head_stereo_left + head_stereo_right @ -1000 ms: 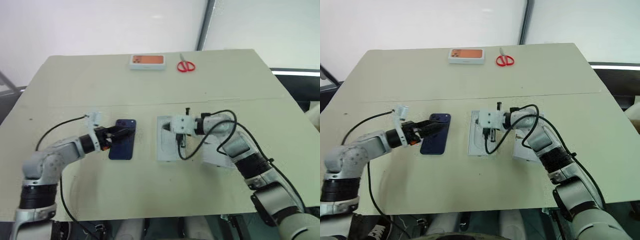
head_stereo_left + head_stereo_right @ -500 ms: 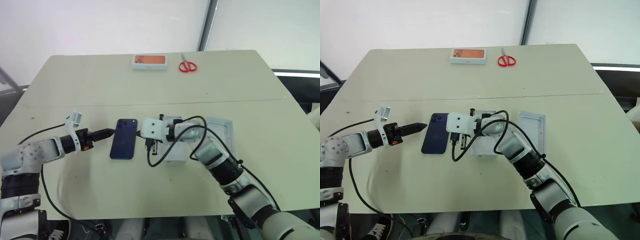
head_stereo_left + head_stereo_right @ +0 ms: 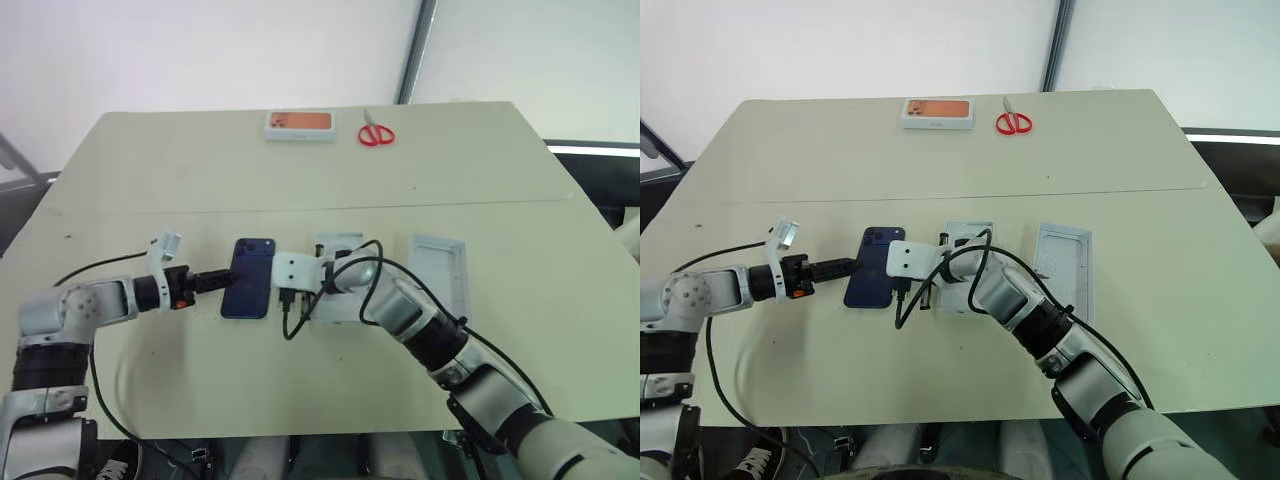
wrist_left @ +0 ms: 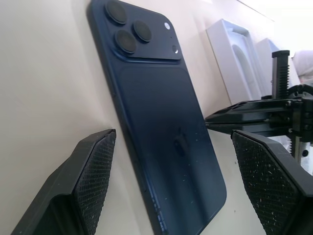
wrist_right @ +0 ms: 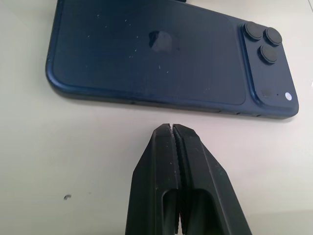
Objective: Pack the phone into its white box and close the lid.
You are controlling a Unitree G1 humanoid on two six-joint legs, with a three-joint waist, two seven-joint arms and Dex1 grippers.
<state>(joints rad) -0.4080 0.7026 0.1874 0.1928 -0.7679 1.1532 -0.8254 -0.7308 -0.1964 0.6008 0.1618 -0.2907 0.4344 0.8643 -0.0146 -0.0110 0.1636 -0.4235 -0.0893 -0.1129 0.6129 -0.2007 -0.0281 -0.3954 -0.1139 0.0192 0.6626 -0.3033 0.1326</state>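
Beige desk [image 3: 300,180] carries the phone [image 3: 248,277], lying flat with its back up, just left of the white box [image 3: 340,300]; the lid [image 3: 441,272] rests inside-up to the right. A second ago the right pincer [image 5: 171,142] hung over the box; it has since swung left to the phone's right edge, fingers pressed together. The left pincer [image 4: 171,161] first backed away, then returned, and stands wide at the phone's left edge, holding nothing.
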